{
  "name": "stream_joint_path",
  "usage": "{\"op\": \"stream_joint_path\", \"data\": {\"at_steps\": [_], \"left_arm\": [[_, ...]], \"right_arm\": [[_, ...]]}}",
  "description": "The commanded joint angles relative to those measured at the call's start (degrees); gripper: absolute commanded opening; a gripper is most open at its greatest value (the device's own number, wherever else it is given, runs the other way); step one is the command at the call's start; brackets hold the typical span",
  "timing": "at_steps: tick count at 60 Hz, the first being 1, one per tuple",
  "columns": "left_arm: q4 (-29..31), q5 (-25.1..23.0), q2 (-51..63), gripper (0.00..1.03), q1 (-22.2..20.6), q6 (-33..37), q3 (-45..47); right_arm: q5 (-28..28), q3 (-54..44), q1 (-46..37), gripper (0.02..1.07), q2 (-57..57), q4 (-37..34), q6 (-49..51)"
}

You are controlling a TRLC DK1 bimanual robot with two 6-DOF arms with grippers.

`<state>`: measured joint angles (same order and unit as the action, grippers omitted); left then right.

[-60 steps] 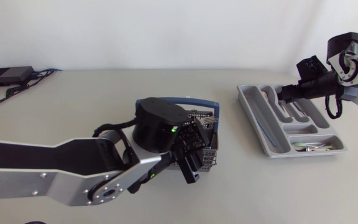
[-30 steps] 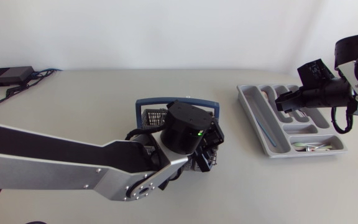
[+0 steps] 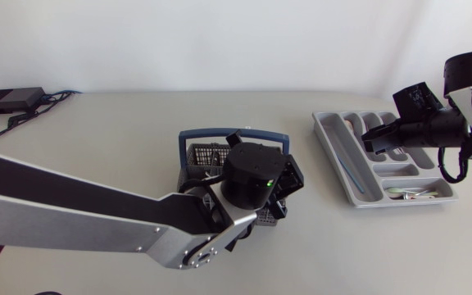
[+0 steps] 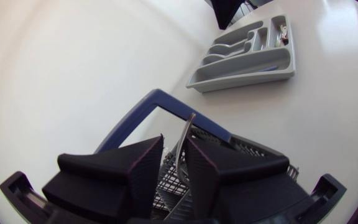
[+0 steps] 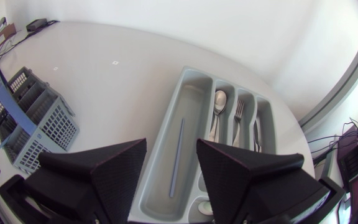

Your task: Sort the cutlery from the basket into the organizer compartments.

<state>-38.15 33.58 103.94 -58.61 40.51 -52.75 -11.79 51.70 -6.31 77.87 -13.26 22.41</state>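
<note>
On the bench [image 3: 97, 139], the basket [image 3: 199, 133] could tip or drag if the left claw [image 4: 175, 140], pinching a thin metal handle [image 4: 185, 134] over its grid, snags the wires. The organizer [image 3: 334, 156] lies well apart, so a loose pinch may drop it midway. The right claw [image 5: 171, 144], spread and empty, hangs over the organizer.

right gripper [image 5: 171, 147]: black wedge fingers spread wide; nothing between them; it hangs over the organizer's near end
organizer [image 5: 171, 106]: grey tray; lengthwise compartments side by side
widest compartment: one thin blue stick [image 5: 176, 155] lying along it
next compartment: spoon [image 5: 219, 99]
the one after: fork [image 5: 238, 112]
basket [image 5: 39, 121]: grey mesh, blue handle; well apart from the organizer, beside the gripper
</note>
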Motion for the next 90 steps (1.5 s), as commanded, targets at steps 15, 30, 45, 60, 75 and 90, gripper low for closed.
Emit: {"op": "stream_joint_path", "data": {"at_steps": [15,30,45,60,75,90], "left_arm": [[-8.3,1.7,-0.2,0.03,-2.8,6.2,6.9],[-10.6,1.7,-3.4,0.03,-3.4,7.5,11.0],[-12.6,1.6,-8.2,0.03,-3.2,7.0,15.4],[-16.2,-2.3,-17.5,0.03,-3.3,6.5,22.3],[-17.7,-4.4,-23.8,0.03,-3.4,6.9,22.3],[-16.2,-4.5,-30.5,0.03,-2.5,4.5,17.5]], "right_arm": [[0.4,-2.0,1.5,0.62,-2.1,0.2,0.3],[1.0,-2.0,2.3,0.62,-2.2,-0.1,0.2],[1.2,-2.3,3.0,0.62,-4.0,-0.3,-0.1],[0.4,-5.3,6.5,0.63,-9.8,-0.9,-0.1],[0.7,-6.0,10.9,0.63,-12.3,-1.4,-0.7],[-3.0,-7.7,17.1,0.67,-20.6,-3.1,-1.1]]}}
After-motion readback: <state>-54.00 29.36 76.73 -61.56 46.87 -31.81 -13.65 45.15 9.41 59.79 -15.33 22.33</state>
